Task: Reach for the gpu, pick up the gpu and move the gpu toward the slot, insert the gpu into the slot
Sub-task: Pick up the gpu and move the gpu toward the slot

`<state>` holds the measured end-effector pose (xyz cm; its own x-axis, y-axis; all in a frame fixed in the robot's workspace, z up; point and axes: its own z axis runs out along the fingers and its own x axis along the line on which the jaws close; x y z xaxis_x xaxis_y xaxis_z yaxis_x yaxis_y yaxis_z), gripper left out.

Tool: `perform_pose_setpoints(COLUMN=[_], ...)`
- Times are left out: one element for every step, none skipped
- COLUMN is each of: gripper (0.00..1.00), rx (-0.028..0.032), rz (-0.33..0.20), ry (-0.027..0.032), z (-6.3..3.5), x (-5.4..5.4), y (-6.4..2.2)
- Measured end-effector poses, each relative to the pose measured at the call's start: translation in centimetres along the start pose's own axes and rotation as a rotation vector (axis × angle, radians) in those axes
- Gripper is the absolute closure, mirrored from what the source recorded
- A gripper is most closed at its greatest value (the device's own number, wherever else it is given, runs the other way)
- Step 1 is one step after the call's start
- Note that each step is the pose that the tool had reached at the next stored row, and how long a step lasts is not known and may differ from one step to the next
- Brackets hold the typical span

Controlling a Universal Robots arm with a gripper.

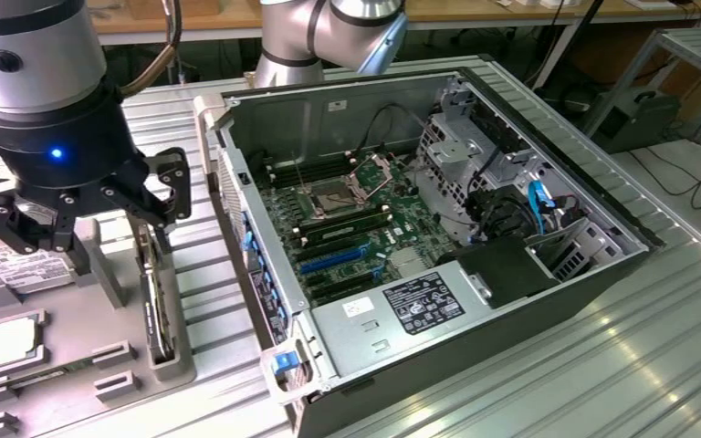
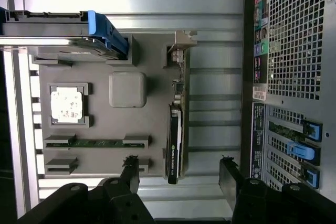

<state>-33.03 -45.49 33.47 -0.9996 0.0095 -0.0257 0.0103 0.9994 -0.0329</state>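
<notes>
The gripper (image 1: 95,228) is being held above a grey holder tray (image 1: 83,356) with its fingers (image 2: 131,174) spread wide, and nothing is being grasped. The gpu (image 2: 176,129) is being kept upright on its edge in that tray; in the wrist view it is lying between the two fingers and touching neither. A small mark on the gpu's edge, the printed label of the hard drive (image 1: 22,269) and a white label (image 1: 422,306) inside the open computer case (image 1: 326,119) are being shown, but their writing cannot be read. Everything is being supported by a ribbed metal table (image 1: 643,365). Behind it, a wooden bench (image 1: 204,14) and floor cables (image 1: 679,173) are being shown.
</notes>
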Motion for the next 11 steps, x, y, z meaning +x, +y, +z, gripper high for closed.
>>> perform_pose_setpoints(gripper=[0.28,0.28,0.28,0.28,0.28,0.28,0.28,0.28,0.28,0.28,0.28], rx=[-0.0001,-0.0001,-0.0001,-0.0001,0.0,-0.0001,-0.0001,-0.0001,-0.0001,-0.0001,-0.0002], rz=[0.0,0.0,0.0,0.0,0.0,0.0,0.0,0.0,0.0,0.0,0.0], ry=[0.0,0.0,0.0001,0.0,0.0001,0.0001,0.0,0.0,0.0001,0.0,0.0], z=[0.17,0.28,0.36,0.47,0.54,0.7,0.85,0.93,1.03,1.13,1.25], x=[0.0,0.0,0.0,0.0,0.0,0.0,0.0,0.0,0.0,0.0,0.0], y=[0.01,0.01,0.01,0.02,0.02,0.02,0.03,0.03,0.04,0.04,0.04])
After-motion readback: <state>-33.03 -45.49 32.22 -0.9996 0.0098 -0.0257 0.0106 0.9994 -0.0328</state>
